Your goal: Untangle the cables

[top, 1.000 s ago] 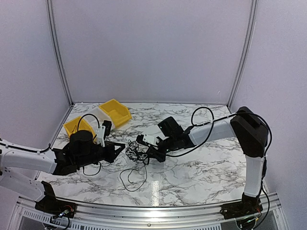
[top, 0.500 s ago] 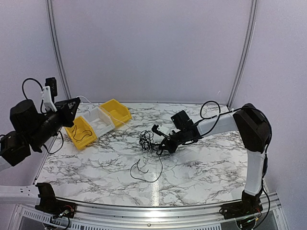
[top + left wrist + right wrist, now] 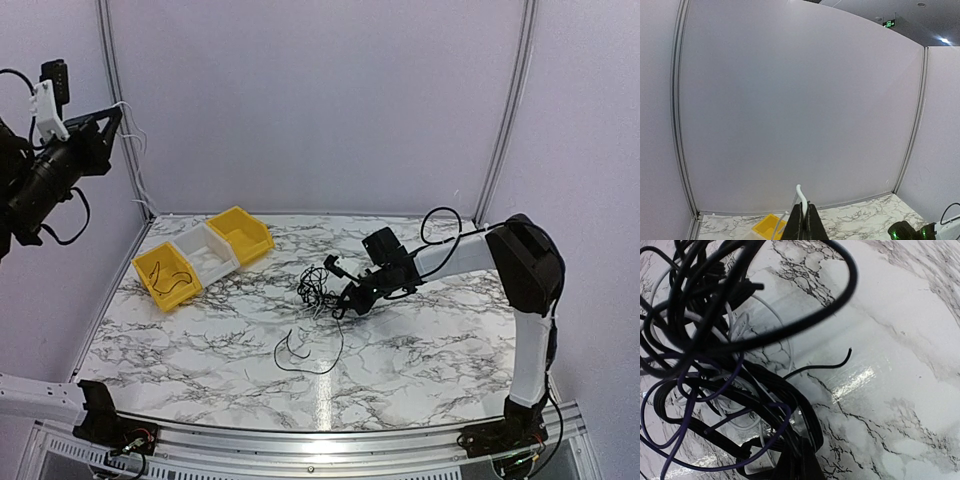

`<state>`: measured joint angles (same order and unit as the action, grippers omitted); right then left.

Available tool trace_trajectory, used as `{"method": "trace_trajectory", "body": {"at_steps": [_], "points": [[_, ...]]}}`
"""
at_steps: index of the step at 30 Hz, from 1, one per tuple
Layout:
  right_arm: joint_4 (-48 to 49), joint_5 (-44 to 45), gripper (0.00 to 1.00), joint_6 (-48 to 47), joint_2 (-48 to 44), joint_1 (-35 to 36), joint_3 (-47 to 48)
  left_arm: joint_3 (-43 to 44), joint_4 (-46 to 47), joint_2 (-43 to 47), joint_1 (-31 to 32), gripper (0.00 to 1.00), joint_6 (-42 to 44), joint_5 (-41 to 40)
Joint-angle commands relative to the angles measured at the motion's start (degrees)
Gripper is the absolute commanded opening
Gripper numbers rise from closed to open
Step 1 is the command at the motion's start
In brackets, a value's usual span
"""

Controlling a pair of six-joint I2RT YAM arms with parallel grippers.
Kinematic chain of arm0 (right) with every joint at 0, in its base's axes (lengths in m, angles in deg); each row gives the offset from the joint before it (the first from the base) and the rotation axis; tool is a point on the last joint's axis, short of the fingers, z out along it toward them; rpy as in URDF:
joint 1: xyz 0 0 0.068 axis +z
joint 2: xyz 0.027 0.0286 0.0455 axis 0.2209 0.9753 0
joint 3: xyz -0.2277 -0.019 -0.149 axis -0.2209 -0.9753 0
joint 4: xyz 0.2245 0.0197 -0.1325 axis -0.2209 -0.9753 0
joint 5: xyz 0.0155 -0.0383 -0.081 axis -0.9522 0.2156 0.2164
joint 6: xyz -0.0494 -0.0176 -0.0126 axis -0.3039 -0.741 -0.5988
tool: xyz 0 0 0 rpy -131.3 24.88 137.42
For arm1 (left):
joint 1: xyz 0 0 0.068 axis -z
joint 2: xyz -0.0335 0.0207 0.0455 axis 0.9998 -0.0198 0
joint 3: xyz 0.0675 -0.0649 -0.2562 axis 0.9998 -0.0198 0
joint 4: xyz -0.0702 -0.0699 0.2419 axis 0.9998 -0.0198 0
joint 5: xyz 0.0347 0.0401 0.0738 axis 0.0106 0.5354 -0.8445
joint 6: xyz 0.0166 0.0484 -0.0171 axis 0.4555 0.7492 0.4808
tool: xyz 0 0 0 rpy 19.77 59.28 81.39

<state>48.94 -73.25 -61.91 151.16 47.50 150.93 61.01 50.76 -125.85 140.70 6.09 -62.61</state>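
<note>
The cables (image 3: 315,288) form a dark clump mid-table: black, purple and white strands tangled together (image 3: 715,340). My right gripper (image 3: 345,303) sits low at the clump's right side, shut on black strands of it (image 3: 795,465). One loose black cable (image 3: 305,355) curls on the marble in front of the clump. My left gripper (image 3: 110,118) is raised high over the table's left edge, far from the clump. In the left wrist view this gripper (image 3: 805,207) is shut on a thin white cable (image 3: 800,192), which sticks up between the jaws.
Three small bins stand in a row at the back left: a yellow bin (image 3: 160,283) with a black wire in it, a white bin (image 3: 207,243) and another yellow bin (image 3: 248,240). Walls enclose the marble table (image 3: 450,350).
My left arm has swung from the table beside the clump up and left to high over the left edge. The right gripper and clump shifted slightly right.
</note>
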Motion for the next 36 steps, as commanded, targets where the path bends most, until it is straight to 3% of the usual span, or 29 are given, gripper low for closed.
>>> {"method": "trace_trajectory", "body": {"at_steps": [1, 7, 13, 18, 25, 36], "points": [[-5.0, 1.8, 0.06, 0.0, 0.8, -0.9, 1.5, 1.5, -4.2, -5.1, -0.2, 0.00, 2.5, 0.0], [-9.8, 1.4, 0.45, -2.5, -4.6, -1.2, 3.4, -1.5, -3.8, -9.1, -1.2, 0.00, -2.9, 2.3], [-15.4, 3.2, 0.79, -6.3, -11.8, -1.6, 5.6, -4.3, -2.2, -14.2, -6.6, 0.00, -9.7, 12.3], [-16.9, 6.2, 0.98, -8.2, -19.9, -1.6, 4.4, -5.9, -0.1, -18.4, -10.0, 0.00, -10.6, 15.7], [-11.4, 6.9, 0.98, -11.9, -29.8, -1.6, -3.6, -6.0, 3.9, -23.5, -17.2, 0.00, -11.5, 21.2], [-11.1, 4.1, 0.99, -13.6, -29.1, -1.7, -5.3, 6.1, 8.3, -41.3, -26.1, 0.00, -14.3, 30.6]]}}
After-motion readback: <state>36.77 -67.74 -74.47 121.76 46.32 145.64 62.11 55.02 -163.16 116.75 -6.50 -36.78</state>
